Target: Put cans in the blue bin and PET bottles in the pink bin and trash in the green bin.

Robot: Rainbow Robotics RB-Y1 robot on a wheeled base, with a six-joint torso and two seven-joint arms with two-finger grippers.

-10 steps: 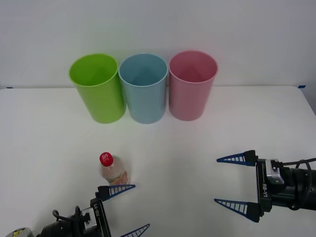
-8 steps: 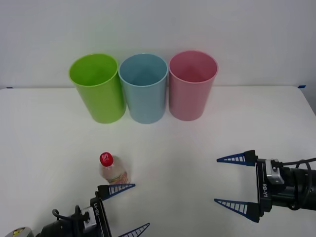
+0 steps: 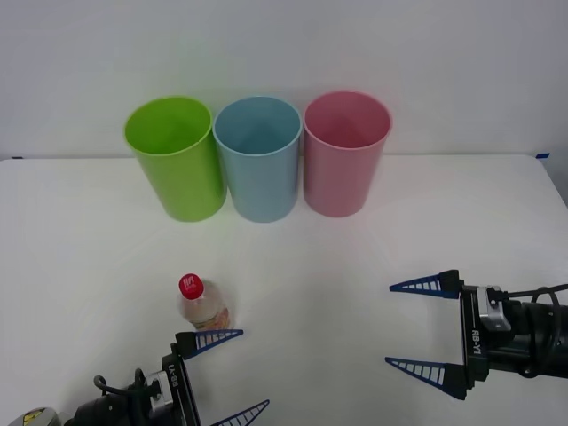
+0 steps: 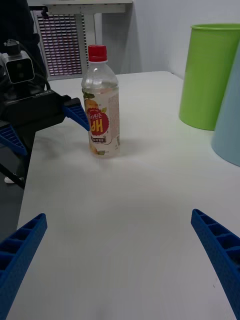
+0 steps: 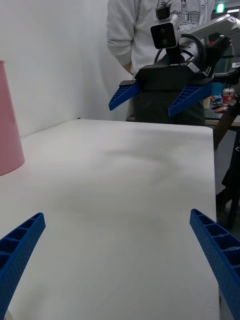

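The white tabletop [image 3: 373,257] carries all items. Three cup-shaped bins stand upright in a row along its far side, against the wall: the green bin [image 3: 177,161] on the robot's left, the blue bin [image 3: 259,161] in the middle, the pink bin [image 3: 344,155] on the right. Each neighbouring pair stands just beside one another, touching or nearly so. All three are open at the top, and no contents are visible in them from the front view.

The right end effector [image 3: 424,327] hovers low over the near right part of the tabletop, its blue ribbed fingers spread wide apart and holding nothing. It points across the tabletop toward the robot's left.

The left end effector [image 3: 226,375] sits at the near left edge, fingers likewise spread wide and empty. Its farther finger lies just beside the bottle; contact cannot be confirmed from either view.

The PET bottle [image 3: 202,305] stands upright on the near left part of the tabletop, well apart from the bins. It is clear, with a red screw cap and a pale label bearing orange markings. In the right wrist view it stands directly ahead of the right end effector, beside the left one's farther finger.
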